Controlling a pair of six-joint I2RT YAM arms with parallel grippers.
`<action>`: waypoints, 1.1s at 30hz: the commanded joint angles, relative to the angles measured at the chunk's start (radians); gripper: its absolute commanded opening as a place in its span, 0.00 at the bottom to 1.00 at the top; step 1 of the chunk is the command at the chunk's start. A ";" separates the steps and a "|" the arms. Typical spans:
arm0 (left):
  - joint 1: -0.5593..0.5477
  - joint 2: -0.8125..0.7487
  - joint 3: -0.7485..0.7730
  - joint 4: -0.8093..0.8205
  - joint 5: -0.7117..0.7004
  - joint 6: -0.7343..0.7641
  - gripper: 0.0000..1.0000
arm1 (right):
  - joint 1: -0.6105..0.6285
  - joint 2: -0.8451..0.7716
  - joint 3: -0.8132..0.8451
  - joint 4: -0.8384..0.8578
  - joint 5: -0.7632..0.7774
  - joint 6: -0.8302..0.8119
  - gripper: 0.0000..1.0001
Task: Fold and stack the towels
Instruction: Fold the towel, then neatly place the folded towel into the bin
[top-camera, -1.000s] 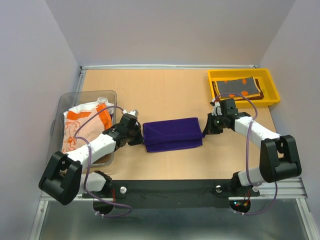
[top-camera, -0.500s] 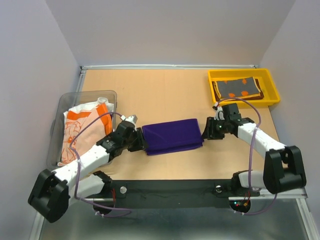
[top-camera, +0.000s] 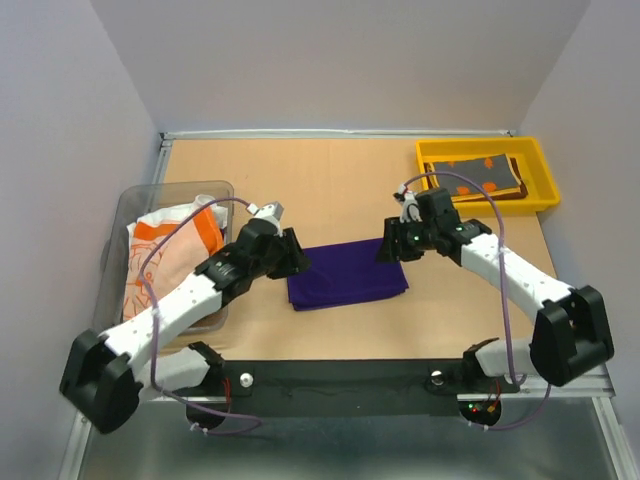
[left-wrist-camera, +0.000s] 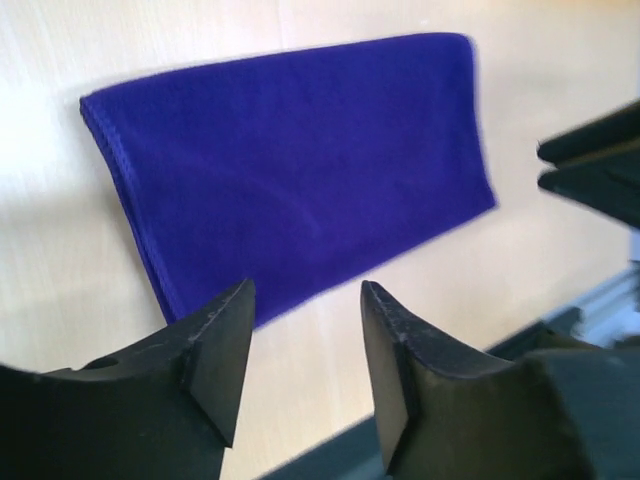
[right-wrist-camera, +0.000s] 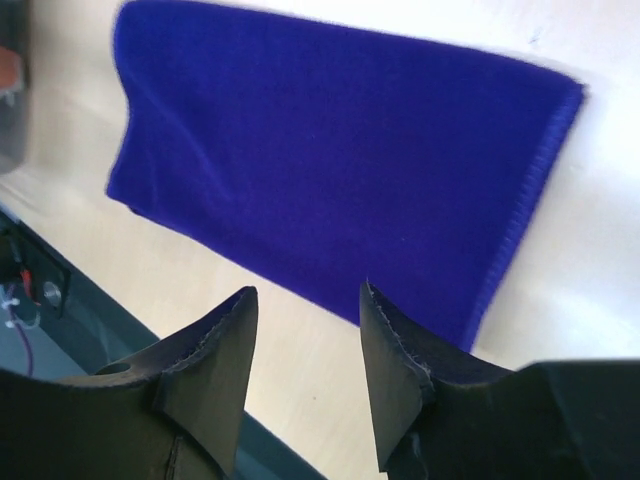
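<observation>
Purple towel (top-camera: 347, 273) lies folded flat on the wooden table (top-camera: 320, 180), near the front edge and midway between the two arms. From the left wrist camera it (left-wrist-camera: 290, 170) is a neat rectangle with one stitched edge along its left side; from the right wrist camera it (right-wrist-camera: 340, 160) shows the same flat shape with the stitched edge on the right.

Left gripper (top-camera: 290, 252) hangs over the towel's left end, jaws apart with nothing between them; in its own view the two dark fingers (left-wrist-camera: 225, 350) frame bare table and the towel's near edge, apart from the cloth. Right gripper (top-camera: 392, 243) sits over the towel's right end, jaws likewise spread and empty; its fingers (right-wrist-camera: 215, 365) frame the towel's near edge and the tabletop without touching it.

Patterned towel (top-camera: 165, 255), orange and white, is bunched inside the clear bin (top-camera: 118, 225) at the left side of the table, partly hidden by the left arm. At the far right corner the yellow tray (top-camera: 487, 178) holds a folded stack: a grey cloth with orange spots (top-camera: 470, 175) on top, with an orange edge and a dark brown towel (top-camera: 515, 190) showing beneath it
</observation>
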 joint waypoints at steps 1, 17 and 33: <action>-0.033 0.165 0.048 0.053 -0.061 0.045 0.53 | 0.046 0.084 -0.012 0.104 0.080 0.061 0.50; -0.109 0.075 -0.282 0.052 0.005 -0.153 0.09 | 0.028 -0.052 -0.361 0.207 0.310 0.231 0.47; -0.097 0.195 -0.142 0.113 -0.150 -0.119 0.22 | 0.010 0.239 -0.034 0.396 0.243 0.182 0.44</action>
